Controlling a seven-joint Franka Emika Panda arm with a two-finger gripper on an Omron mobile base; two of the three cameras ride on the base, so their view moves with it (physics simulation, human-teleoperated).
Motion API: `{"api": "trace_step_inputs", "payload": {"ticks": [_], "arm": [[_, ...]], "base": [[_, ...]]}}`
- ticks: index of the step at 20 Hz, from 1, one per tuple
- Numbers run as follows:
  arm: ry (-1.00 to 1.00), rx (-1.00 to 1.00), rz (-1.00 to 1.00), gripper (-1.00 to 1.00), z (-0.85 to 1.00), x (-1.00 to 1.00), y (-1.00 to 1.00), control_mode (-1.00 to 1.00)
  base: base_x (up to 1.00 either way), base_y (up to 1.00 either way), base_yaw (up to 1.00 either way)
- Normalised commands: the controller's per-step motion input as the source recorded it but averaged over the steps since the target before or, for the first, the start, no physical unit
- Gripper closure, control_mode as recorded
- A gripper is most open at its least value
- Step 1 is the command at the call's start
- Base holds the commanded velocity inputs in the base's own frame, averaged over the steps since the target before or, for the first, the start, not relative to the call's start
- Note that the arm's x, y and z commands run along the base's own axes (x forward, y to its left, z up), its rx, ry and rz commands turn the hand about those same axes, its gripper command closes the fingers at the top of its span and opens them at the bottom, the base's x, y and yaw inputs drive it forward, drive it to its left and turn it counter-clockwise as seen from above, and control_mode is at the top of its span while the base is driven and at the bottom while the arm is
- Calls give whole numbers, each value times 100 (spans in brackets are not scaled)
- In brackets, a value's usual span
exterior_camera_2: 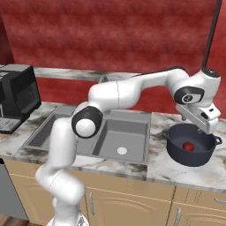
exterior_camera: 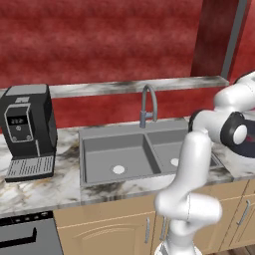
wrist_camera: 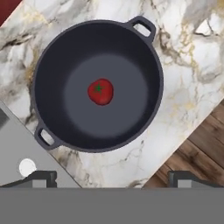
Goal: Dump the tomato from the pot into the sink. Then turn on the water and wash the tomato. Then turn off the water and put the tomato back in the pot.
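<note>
A wide, low, dark navy pot (exterior_camera_2: 193, 148) with a rolled rim and two loop handles stands on the white-and-grey marbled stone counter (exterior_camera_2: 174, 167), just to the right of the grey rectangular double-basin sink (exterior_camera_2: 103, 137). In the middle of the pot's floor lies the small glossy red tomato (wrist_camera: 100, 91), its green stem spot turned upward. In the hand view one handle points toward the sink and the other away from it.

The white arm's two-finger gripper (exterior_camera_2: 204, 122) hangs directly above the pot, clear of its rim, pointing down at it. Its jaws stand wide open and hold nothing; the two dark fingertips (wrist_camera: 43, 177) show far apart at the bottom of the hand view, with the pot between and beyond them.

Both sink basins are dry, each with a round pale drain (exterior_camera: 118, 169). The curved grey gooseneck faucet (exterior_camera: 148, 103) rises at the far edge of the sink, between the basins. A black coffee machine (exterior_camera: 27, 130) sits on the counter well to the left of the sink. Light wooden cabinet doors (exterior_camera_2: 132, 201) with metal handles run under the counter, and a red wall (exterior_camera: 99, 40) closes the far side.
</note>
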Motion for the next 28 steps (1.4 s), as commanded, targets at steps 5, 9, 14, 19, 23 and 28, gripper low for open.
{"api": "trace_step_inputs", "payload": {"ticks": [5, 9, 14, 19, 23, 28], "arm": [[1, 0, 9, -100, -17, 15, 6, -100], [1, -9, 6, -100, -45, 0, 19, -100], [4, -14, 5, -100, -49, 6, 27, -100], [5, -12, 4, -100, -42, 9, 25, -100], [4, -3, 3, -100, -20, 35, 1, -100], [4, -1, 3, -100, -29, 41, -1, -100]], "base": [[0, 0, 0], [0, 0, 0], [0, 0, 0], [0, 0, 0], [0, 0, 0], [0, 0, 0]]}}
